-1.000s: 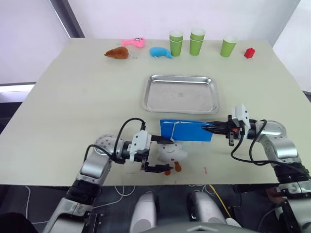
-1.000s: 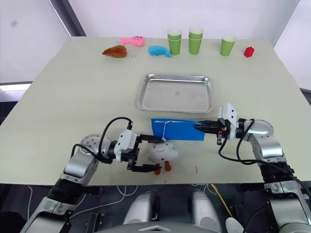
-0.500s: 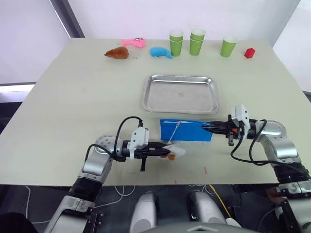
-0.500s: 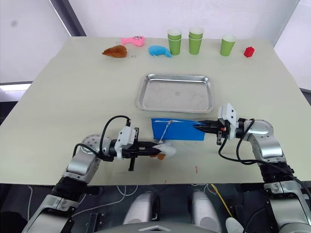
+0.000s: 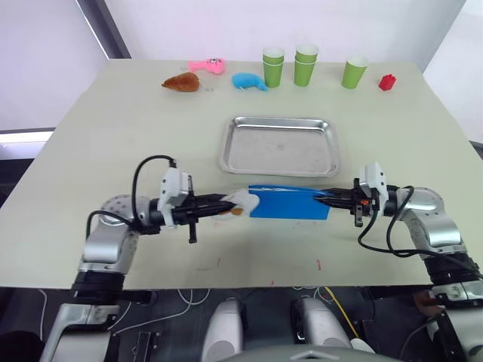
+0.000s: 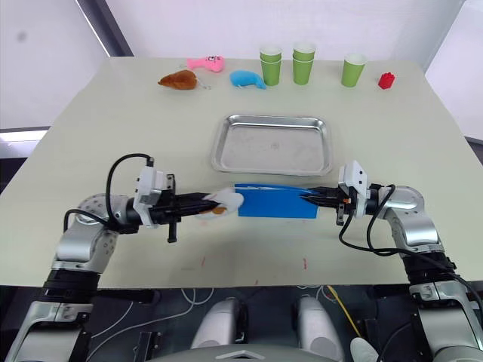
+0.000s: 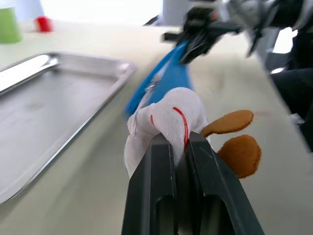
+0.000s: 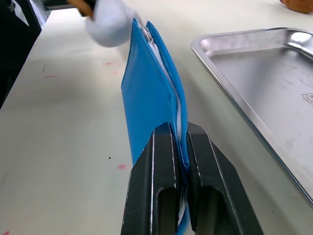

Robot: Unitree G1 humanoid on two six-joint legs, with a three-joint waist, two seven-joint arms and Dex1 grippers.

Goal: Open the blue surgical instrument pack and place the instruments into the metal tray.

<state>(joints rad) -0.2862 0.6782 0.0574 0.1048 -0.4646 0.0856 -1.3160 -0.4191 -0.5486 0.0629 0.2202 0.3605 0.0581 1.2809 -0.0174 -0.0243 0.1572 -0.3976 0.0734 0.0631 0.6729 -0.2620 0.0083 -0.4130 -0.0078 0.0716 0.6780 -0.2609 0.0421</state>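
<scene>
Nearest on the tabletop (image 5: pixel 113 143), the blue surgical instrument pack (image 5: pixel 290 204) lay just short of the metal tray (image 5: pixel 281 145), its right end clamped by the right pincer (image 5: pixel 330 200). The left pincer (image 5: pixel 223 206) pinched a white plush charm (image 5: pixel 243 202) at its left end. The zipper seemed partly parted; beyond, the tray held nothing.

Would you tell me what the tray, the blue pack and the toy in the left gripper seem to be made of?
Metal tray: probably polished steel, shiny and reflective. Blue surgical instrument pack: seemingly smooth fabric, thin bending edges. White plush toy: soft fuzzy cloth, squeezed by the left gripper.
</scene>
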